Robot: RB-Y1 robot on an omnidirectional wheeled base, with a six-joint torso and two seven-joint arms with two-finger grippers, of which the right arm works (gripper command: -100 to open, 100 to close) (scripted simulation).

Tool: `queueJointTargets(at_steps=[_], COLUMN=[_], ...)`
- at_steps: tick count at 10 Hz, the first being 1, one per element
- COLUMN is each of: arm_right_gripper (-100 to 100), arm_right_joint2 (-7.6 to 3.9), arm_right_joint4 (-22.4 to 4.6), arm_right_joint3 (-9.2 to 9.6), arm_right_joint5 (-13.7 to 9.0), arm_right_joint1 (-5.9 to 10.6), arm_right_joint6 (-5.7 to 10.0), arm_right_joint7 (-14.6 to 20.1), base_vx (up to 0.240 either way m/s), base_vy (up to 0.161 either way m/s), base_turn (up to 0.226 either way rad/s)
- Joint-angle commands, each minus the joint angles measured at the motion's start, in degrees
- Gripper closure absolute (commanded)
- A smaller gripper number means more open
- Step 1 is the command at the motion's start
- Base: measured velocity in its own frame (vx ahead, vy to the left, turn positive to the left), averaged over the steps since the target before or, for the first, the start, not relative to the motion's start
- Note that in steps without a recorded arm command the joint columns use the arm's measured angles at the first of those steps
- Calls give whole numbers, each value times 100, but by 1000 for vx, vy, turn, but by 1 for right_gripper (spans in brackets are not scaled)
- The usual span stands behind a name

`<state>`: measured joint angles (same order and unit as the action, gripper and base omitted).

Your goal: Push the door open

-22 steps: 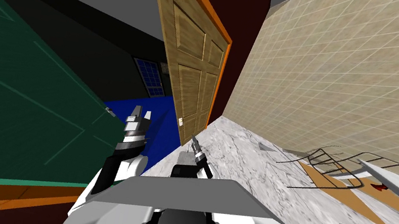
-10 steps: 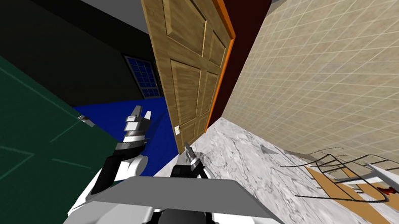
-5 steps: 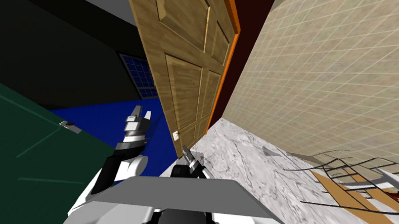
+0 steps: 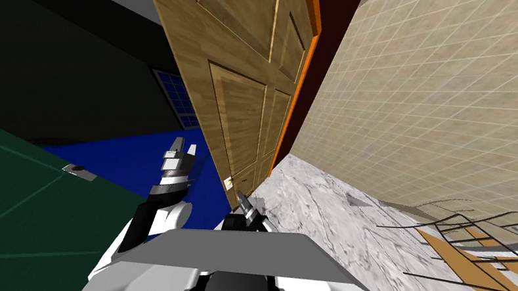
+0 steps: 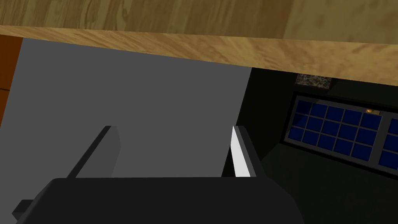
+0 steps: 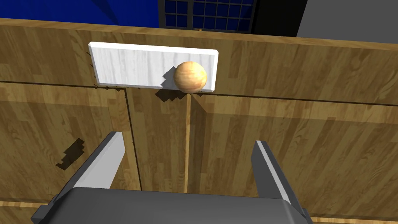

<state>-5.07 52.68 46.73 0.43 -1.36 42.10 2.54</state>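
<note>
Aiming my right gripper [image 6: 189,138] at the wooden door [image 6: 272,128], near its round knob [image 6: 189,77], I hold the fingers wide and empty, since pushing needs no grip. The door stands ajar straight ahead. My left gripper [image 5: 173,127], equally spread, waits beside its edge.

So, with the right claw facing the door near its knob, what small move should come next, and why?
Probably press the right claw straight forward into the wooden door. It is open and aimed at the panel beside the round knob, on the door's free side, where a push swings it best. The head view shows the door ajar.
</note>
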Motion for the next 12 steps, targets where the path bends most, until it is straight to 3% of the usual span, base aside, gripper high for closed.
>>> queueJointTargets(at_steps=[1, 7, 8, 12], arm_right_gripper=[-100, -100, 100, 100], arm_right_joint2=[25, 126, 126, 126], arm_right_joint4=[-55, -171, -171, -171], arm_right_joint3=[-31, -107, -107, -107], arm_right_joint5=[-2, -5, -5, -5], arm_right_joint1=[21, 64, 64, 64], arm_right_joint6=[9, 18, 18, 18], arm_right_joint7=[-5, -19, -19, -19], base_vx=[138, 117, -7, -16], base_vy=[143, 135, -6, -16], base_turn=[24, 24, -6, 1])
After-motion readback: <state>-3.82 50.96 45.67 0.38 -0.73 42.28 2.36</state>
